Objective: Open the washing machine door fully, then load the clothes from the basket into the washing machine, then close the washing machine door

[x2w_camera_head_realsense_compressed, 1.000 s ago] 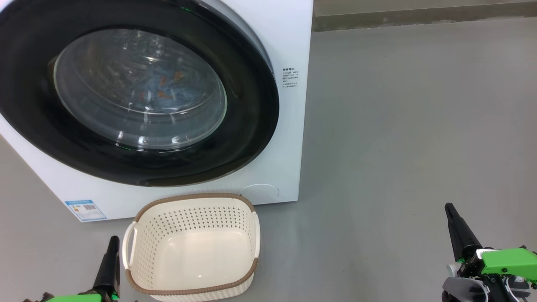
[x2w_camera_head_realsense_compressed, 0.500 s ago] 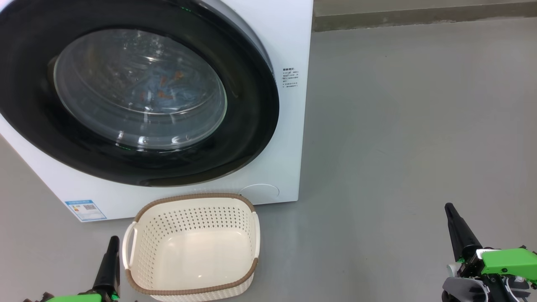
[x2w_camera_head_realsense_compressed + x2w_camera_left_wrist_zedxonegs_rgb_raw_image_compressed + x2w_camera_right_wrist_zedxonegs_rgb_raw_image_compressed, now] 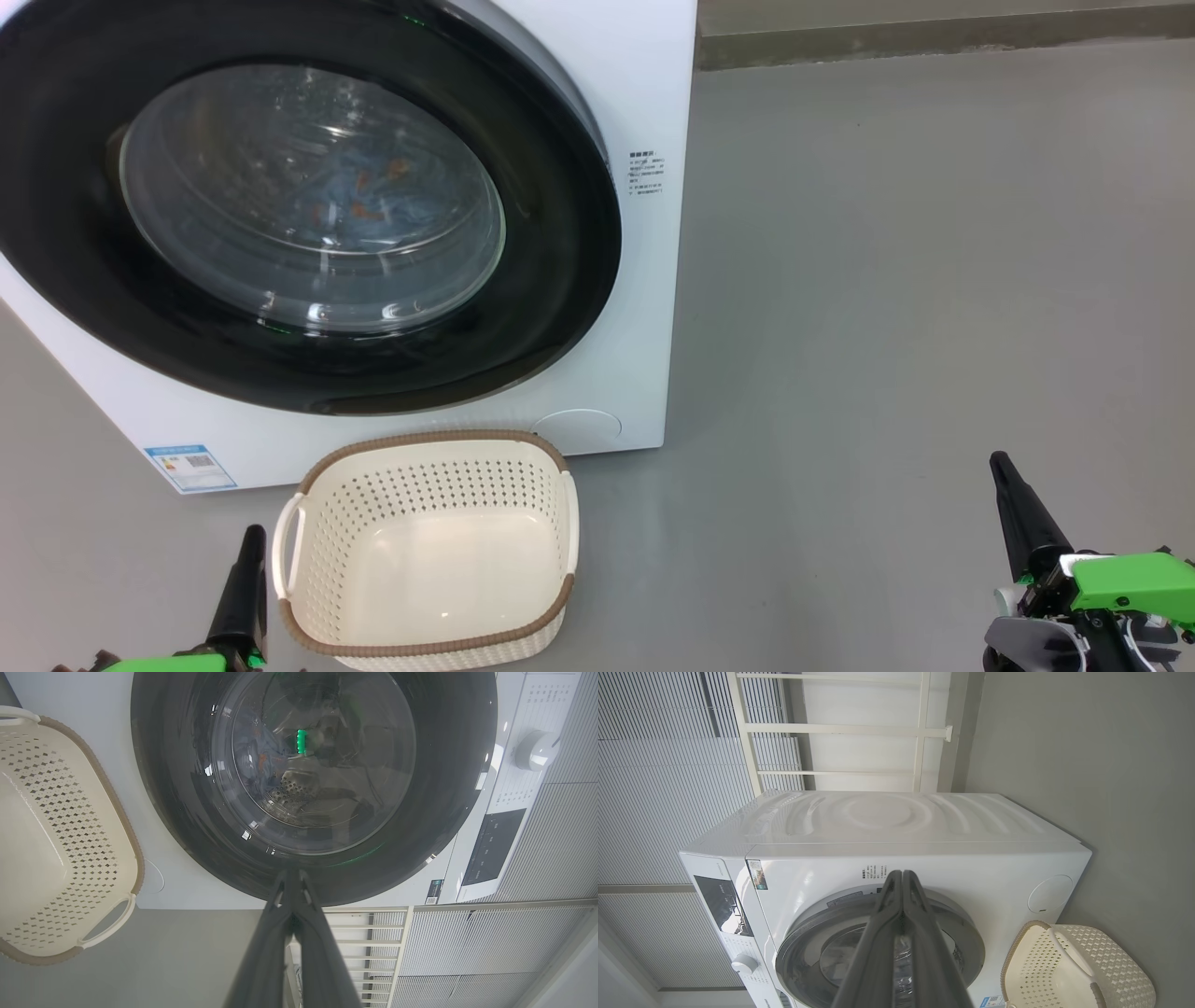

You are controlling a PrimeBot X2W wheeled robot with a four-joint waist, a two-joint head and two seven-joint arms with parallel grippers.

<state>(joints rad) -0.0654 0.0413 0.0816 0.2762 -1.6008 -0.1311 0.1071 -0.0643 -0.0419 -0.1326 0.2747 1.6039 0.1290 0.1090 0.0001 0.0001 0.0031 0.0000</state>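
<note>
Washer (image 3: 653, 308) fills upper left of the head view. Door (image 3: 560, 308) lies against the front panel and looks shut. I can't tell whether the latch has caught.

Clothes (image 3: 359, 201): blue cloth with orange specks, seen through the glass at centre of the door, inside the drum.

Basket (image 3: 429, 437): on the floor (image 3: 887, 327) at bottom centre, just in front of the washer, nothing in it.

Left pincer (image 3: 252, 537): lower left, just beside the basket's left handle, fingers pressed together, holding nothing. Right pincer (image 3: 1001, 464): lower right, well apart from everything, fingers likewise together, holding nothing.

Judgement: loading done, door closing at or near its end. What remains is making sure of the latch.

To do it well:
- Check that the black ring sits even with the panel all round; the right wrist view gives the better side look.
- If a gap shows, push on the black ring with a closed pincer, not on the glass.
- Push straight in, slowly, and let go once it seats.
- Bring the arm in above the basket so it isn't knocked.
</note>
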